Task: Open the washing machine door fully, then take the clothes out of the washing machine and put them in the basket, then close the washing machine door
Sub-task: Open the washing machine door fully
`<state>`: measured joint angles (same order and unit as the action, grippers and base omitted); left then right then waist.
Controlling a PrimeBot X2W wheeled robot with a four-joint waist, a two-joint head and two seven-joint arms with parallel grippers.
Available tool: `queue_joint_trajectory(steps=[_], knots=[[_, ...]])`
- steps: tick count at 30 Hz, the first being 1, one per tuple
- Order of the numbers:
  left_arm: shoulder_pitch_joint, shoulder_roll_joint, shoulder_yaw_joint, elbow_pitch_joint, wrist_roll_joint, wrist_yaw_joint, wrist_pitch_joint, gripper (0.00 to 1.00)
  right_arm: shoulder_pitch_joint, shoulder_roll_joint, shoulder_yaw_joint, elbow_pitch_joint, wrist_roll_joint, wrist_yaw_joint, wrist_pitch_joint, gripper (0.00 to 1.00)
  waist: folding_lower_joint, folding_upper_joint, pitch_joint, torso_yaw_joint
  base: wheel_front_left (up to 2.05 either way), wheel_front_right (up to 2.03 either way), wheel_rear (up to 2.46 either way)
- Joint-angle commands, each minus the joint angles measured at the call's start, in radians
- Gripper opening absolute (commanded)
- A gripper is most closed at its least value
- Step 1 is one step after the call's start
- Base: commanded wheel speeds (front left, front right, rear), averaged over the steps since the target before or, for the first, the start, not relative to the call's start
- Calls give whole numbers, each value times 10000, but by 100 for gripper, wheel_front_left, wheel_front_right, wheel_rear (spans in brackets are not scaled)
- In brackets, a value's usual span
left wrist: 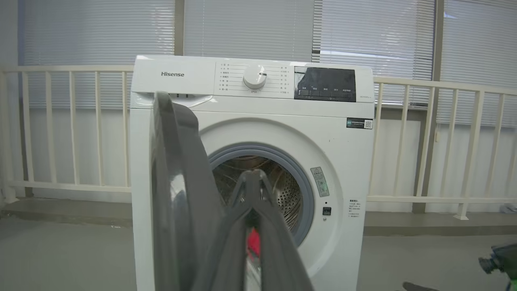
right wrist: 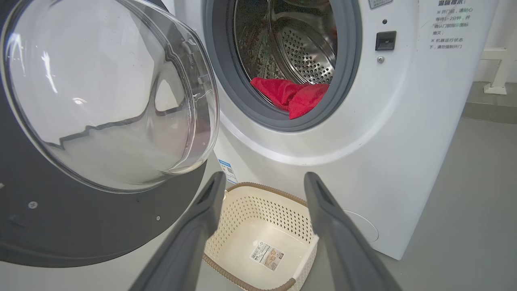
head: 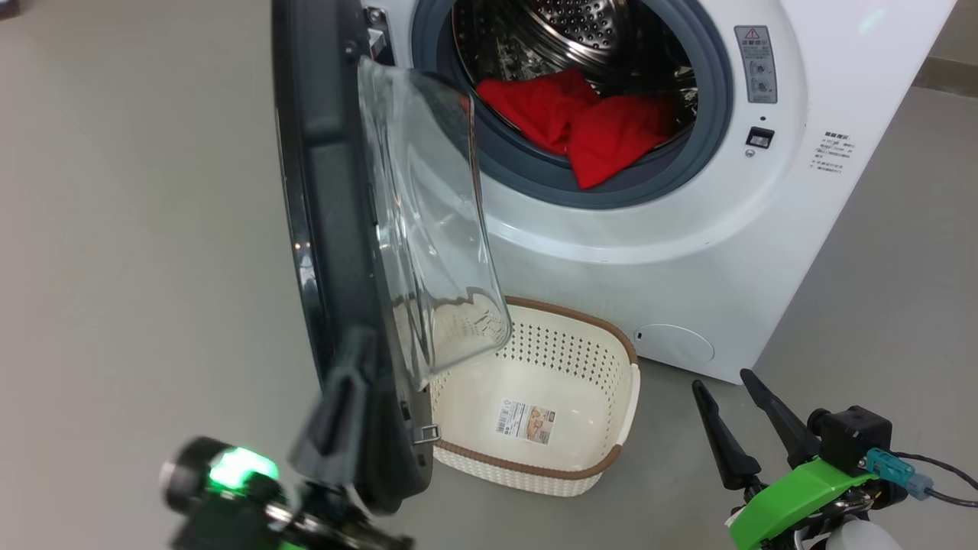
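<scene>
Two pincers, two jobs. The left pincer (left wrist: 252, 178), fingers pressed together, is at the free edge of the washing machine door (head: 328, 191); I cannot tell whether it pinches the rim. The door stands roughly square to the washing machine (head: 688, 260), so it should be swung steadily outward until it stops. The right pincer (head: 722, 382) hangs spread. The basket (head: 628, 397) lies just to its left, and the clothes (head: 581, 122) well beyond it in the drum.
</scene>
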<state>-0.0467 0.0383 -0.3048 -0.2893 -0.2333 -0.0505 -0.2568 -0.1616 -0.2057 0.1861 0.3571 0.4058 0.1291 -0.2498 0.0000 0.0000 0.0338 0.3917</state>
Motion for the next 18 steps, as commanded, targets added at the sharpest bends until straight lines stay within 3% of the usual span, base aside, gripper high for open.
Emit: queue_joint_trajectory(steps=[1, 9, 18], knots=[[4, 120, -139, -40, 29, -175, -49, 0, -36, -14, 216, -269, -159, 16, -120, 100, 0, 0, 27, 18, 0, 0, 0], [465, 120, -1205, 1807, -404, -260, -49, 0, -84, 8, 303, -248, -171, 16, -120, 100, 0, 0, 20, 18, 0, 0, 0], [131, 120, -1432, 3584, -853, -78, -49, 0, -115, 5, 328, -263, -153, 16, -120, 100, 0, 0, 64, -25, 0, 0, 0]])
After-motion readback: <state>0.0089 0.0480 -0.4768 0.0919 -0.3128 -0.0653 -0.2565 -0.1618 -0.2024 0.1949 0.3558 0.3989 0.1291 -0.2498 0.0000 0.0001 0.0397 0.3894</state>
